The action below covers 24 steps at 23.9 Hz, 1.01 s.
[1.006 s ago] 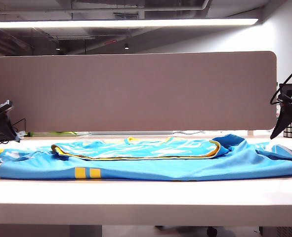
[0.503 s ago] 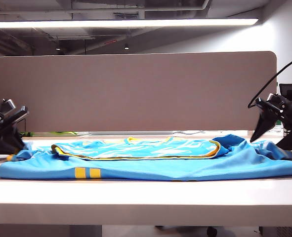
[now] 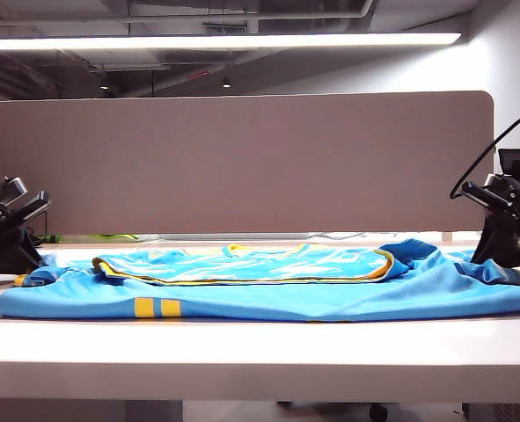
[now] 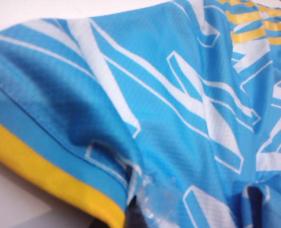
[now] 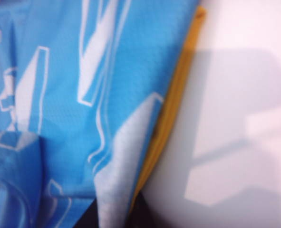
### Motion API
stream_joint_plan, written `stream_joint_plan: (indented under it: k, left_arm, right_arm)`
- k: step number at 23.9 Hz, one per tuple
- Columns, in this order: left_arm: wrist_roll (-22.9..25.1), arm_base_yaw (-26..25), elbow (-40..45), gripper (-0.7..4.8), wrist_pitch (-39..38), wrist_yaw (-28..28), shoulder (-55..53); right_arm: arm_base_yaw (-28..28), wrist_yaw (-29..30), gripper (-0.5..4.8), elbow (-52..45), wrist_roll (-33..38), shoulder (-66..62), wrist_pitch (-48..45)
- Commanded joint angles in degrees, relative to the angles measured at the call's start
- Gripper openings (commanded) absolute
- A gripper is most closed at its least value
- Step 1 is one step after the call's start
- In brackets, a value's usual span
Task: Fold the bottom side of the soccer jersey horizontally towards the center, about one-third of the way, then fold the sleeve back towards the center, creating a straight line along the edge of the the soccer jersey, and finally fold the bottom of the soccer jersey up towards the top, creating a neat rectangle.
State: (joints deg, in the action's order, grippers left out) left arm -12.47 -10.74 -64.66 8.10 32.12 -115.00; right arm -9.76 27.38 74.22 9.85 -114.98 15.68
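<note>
Two grippers sit at opposite ends of the jersey point(image 3: 268, 294), which lies flat across the white table point(image 3: 242, 360), long edge toward the camera, a folded panel with yellow trim already lying on top near the middle. We read the left gripper point(image 3: 13, 242) as down at the left sleeve end; in its wrist view the fabric bunches right at the lower edge where the fingertips would be, and its jaws are pressed together, apparently pinching the sleeve cloth by the yellow cuff point(image 4: 50, 178). Right gripper point(image 3: 506, 246) is down at the right sleeve end; its wrist view shows a fold of cloth and yellow hem point(image 5: 171, 118) gathered at the lens edge, but we cannot tell whether its jaws have fully closed on it. We judge the first fold done and the sleeve fold in hand. Next move calls for lifting both sleeve ends slightly and carrying them inward together, laying them so the side edges run straight, without dragging the folded panel.
</note>
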Motion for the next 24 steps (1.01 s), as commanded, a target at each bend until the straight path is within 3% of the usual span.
stream_joint_plan:
  k: [1, 4, 10, 16, 20, 23, 24]
  left_arm:
    - [-0.02, -0.04, 0.09, -0.05, 3.93, 2.82, 2.38]
    - [-0.02, 0.52, 0.09, -0.06, 6.12, 3.87, 5.16]
    - [0.02, 3.08, 0.09, -0.06, 8.22, 5.7, 12.07]
    - [2.6, 10.56, 0.09, -0.06, -1.29, 11.15, 15.8]
    - [10.8, 16.35, 0.09, -0.06, -12.35, 13.33, 15.8]
    - [20.74, 20.39, 0.09, -0.06, -23.37, 13.03, 15.8]
    - [25.64, 21.97, 0.09, -0.06, -29.27, 12.76, 15.8]
  right_arm:
    - [-0.09, -1.77, 0.43, -0.5, 0.02, 1.51, 2.1]
    - [0.68, -1.77, -0.07, -0.5, -0.09, 4.17, 1.07]
    - [4.31, -1.55, -0.08, -0.48, -0.07, 11.19, -1.14]
    - [15.5, -1.77, -0.08, -0.52, -2.01, 14.49, 3.54]
    - [23.19, -4.76, -0.08, -0.63, -7.96, 14.4, 11.43]
    - [28.55, -10.47, -0.08, -0.63, -14.01, 14.43, 18.08]
    - [31.5, -15.15, -0.08, -0.66, -17.03, 14.4, 21.51]
